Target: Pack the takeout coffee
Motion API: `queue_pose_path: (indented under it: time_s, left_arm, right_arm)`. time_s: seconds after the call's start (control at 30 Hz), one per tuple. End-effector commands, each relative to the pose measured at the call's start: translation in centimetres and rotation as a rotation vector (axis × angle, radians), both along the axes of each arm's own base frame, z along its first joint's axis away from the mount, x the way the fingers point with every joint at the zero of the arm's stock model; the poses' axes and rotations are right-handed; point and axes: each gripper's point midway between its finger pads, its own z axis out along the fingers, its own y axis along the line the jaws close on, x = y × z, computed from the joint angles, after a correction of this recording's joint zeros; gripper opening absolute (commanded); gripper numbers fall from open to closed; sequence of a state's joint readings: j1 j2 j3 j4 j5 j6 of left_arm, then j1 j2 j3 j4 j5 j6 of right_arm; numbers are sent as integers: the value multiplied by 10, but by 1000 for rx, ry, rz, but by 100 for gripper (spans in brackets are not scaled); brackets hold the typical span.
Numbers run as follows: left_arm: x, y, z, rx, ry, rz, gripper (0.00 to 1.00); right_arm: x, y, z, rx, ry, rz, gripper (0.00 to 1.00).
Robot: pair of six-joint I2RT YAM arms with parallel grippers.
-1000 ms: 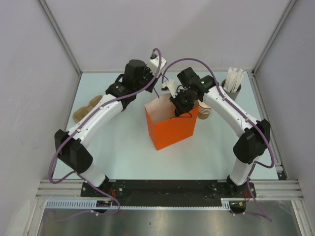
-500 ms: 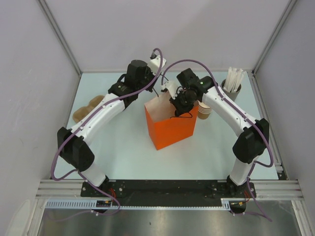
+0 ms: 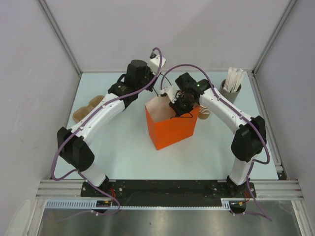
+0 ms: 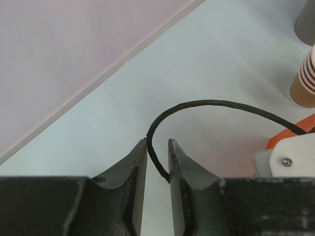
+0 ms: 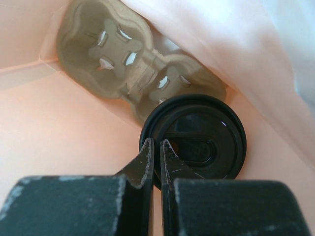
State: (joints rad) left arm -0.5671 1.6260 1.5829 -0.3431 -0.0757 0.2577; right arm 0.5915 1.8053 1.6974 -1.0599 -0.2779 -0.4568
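Orange paper bag [image 3: 171, 129] stands open at frame centre. Right gripper [image 3: 178, 105] dips into its top opening; left gripper [image 3: 156, 90] sits at the bag's upper-left edge. Stacked tan cups [image 3: 204, 111] right of bag. Grey cylinder of white sticks [image 3: 231, 84] upper right. Brown cardboard carrier [image 3: 86, 108] left.

The round black lid [image 5: 197, 138] sat flat on the cup, facing straight up at me, its raised rim circling a sunken centre with an oval recess. The cup itself was hidden beneath it. It stood deep inside the orange bag [image 3: 170, 129], at my right gripper's fingertips, above the cardboard cup carrier [image 5: 123, 54] at the bag's bottom.
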Motion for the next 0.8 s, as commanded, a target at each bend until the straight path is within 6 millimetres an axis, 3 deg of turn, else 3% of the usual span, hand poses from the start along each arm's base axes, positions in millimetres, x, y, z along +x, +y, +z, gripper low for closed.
queue_pose_path:
  time_s: [0.0, 0.33, 0.5, 0.77]
  left_arm:
    - [1, 1, 18, -49, -35, 17, 29]
    - [6, 9, 16, -25, -24, 66, 26]
    - [14, 14, 5, 6, -13, 121, 21]
    - [25, 24, 3, 34, -19, 203, 20]
  right_arm:
    - [3, -2, -6, -6, -3, 5, 0]
    - [1, -3, -17, -9, -9, 17, 0]
    - [2, -1, -6, 27, -44, 23, 0]
    - [2, -4, -8, 31, -45, 22, 0]
